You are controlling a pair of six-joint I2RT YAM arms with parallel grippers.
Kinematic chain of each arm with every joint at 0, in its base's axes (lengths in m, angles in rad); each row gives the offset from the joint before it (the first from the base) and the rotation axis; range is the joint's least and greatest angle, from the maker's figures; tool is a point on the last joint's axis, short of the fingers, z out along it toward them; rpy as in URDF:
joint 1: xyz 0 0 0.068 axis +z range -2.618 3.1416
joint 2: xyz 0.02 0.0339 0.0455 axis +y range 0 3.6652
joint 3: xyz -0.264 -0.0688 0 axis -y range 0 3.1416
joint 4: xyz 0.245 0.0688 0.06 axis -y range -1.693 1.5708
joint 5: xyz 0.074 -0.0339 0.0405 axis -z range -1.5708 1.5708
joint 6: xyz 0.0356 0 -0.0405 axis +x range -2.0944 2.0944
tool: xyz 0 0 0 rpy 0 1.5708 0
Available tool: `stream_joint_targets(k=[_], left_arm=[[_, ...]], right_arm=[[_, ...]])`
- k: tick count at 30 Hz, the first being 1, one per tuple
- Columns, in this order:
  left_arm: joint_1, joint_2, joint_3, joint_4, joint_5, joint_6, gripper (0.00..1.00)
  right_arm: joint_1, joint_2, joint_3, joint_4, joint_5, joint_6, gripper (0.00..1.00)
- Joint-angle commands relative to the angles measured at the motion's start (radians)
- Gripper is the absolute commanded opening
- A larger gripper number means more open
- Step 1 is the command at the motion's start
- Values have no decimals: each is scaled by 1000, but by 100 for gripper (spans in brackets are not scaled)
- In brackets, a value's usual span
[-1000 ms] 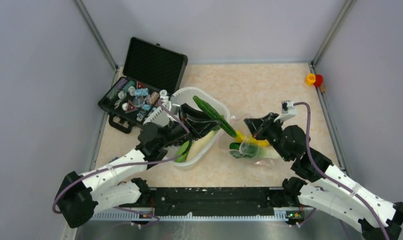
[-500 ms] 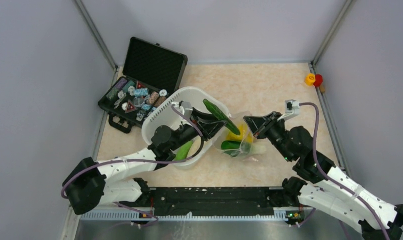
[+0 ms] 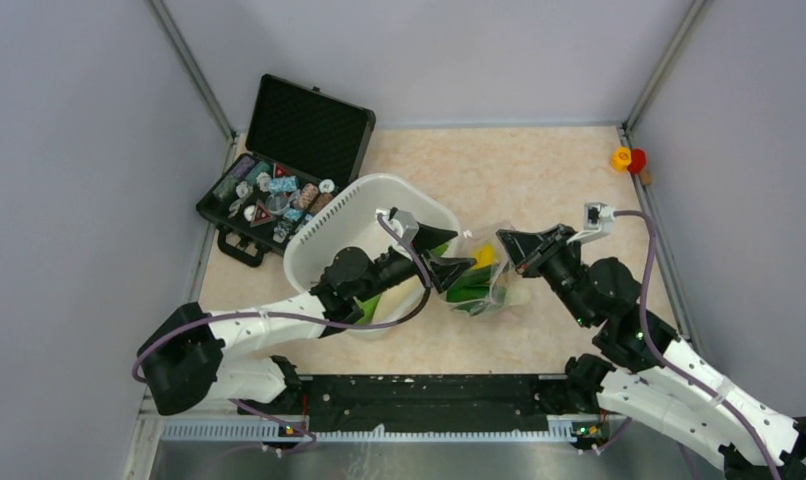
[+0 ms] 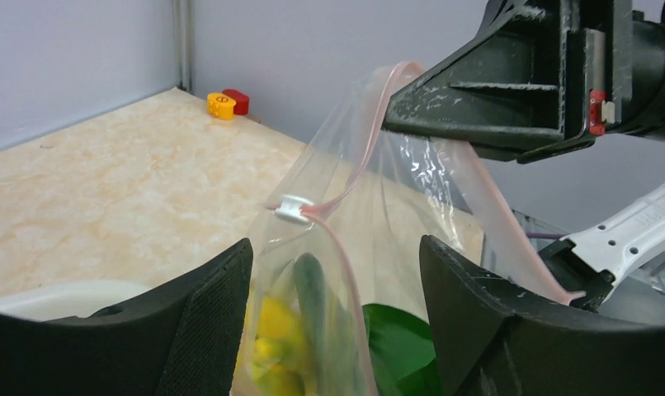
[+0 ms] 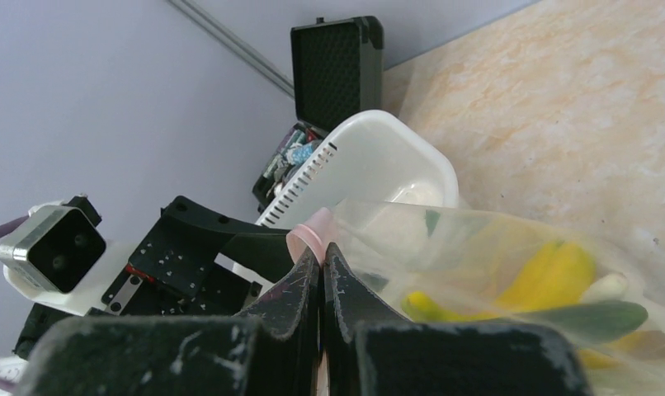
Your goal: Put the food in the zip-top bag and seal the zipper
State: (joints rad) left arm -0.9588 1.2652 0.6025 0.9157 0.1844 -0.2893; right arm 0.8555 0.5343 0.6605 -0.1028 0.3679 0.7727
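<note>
Pinkish zipper (image 5: 311, 233) — pinched, between right jaws

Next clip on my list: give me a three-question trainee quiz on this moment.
1. True or false: the right gripper is clamped on the zip-top bag's mouth.
2. The left gripper is: A open; B shut and empty; C shut on the bag.
3. Name the yellow food inside the bag.
Key: 1 true; 2 A; 3 bananas.
</note>
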Motion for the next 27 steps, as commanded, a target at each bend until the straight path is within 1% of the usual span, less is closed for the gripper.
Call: stream_joint_targets(k=[1,5,8,11,13,16,20,23,25,26,27], left_arm=[[-2,-90,70,-160,-14,75,74],[-1,-129,138,-395,-36,109,70],[-1,-156,158,-480,-34,142,65],[-1,-188,171,-546,-54,162,64],[-1,-216,174,-586,-107,159,69],[-1,-270,145,-615,-247,157,76],[2,-331,101,-670,-436,160,90],[18,-338,110,-802,-558,139,97],[46,-322,126,-922,-651,81,98],[66,-315,128,-974,-676,46,99],[92,-310,128,-1014,-669,19,99]], right_arm=[[7,-40,-10,43,59,20,0],[7,-48,-12,29,69,22,0],[7,-46,-10,25,69,20,0],[7,-44,-8,20,64,11,0],[7,-36,-2,10,58,3,0],[7,-36,8,-18,68,-4,0],[7,-68,7,-94,154,-35,0],[7,-119,16,-182,230,-42,0],[7,-160,2,-197,249,-53,0],[7,-179,-5,-196,253,-57,0],[7,-192,-11,-195,256,-56,0]])
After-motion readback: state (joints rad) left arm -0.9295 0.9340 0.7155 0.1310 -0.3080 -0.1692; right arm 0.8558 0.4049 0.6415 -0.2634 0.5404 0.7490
